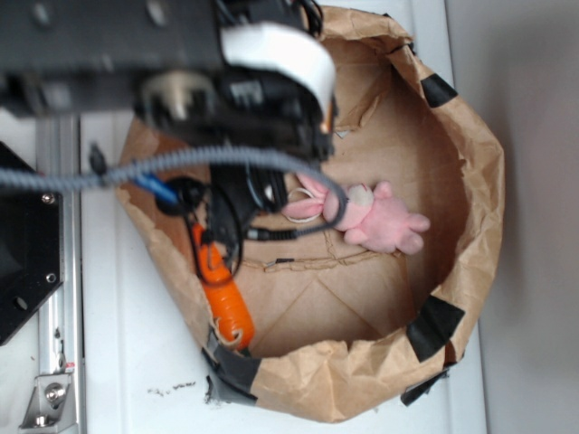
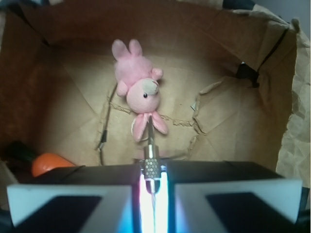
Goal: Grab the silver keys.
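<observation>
Your arm (image 1: 226,81) reaches in from the upper left of the exterior view. It hangs blurred over the left half of the brown paper bag (image 1: 470,181), which stands open on the white worktop (image 1: 136,362). The wrist camera looks down past the pincer (image 2: 151,187) to the bag's floor.

You have one pink bunny (image 2: 141,82) lying near the middle of that floor, and one orange toy carrot (image 1: 228,303) against the bag's left wall. Several patches of black tape (image 1: 434,325) mark the rim.

The pincer's two pale fingers (image 2: 68,204) stand close, leaving a narrow lit slit. A thin knurled metal pin (image 2: 151,167) sits in that slit, but you cannot tell whether it is clamped. The silver keys cannot be made out in either view, and the arm covers the bag's left side.
</observation>
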Controlling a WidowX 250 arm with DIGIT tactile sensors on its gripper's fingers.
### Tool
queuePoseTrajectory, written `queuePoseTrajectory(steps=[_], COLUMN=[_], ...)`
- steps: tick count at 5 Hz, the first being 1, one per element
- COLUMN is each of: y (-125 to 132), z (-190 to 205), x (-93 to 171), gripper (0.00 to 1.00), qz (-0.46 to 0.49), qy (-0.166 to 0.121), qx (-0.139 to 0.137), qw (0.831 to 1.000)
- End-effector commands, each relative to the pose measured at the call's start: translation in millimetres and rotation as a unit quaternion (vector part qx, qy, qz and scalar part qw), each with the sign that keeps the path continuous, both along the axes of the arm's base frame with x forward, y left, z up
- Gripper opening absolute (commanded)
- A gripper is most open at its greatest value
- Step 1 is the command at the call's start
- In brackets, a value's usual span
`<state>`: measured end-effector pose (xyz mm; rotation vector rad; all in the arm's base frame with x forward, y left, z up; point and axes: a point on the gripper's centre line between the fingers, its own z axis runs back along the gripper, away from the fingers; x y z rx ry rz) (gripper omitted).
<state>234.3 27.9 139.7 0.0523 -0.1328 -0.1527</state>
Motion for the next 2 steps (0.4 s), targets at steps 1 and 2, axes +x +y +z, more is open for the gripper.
queuePoseTrajectory(steps=[1, 2], y=[-11.7, -12.8], z=[-9.0, -16.8], x=[4.5, 10.3], gripper=[0.0, 0.0], qz=[-0.003, 0.006], qy=[-0.002, -0.001], qx=[0.024, 0.038], qw=[1.0, 0.999])
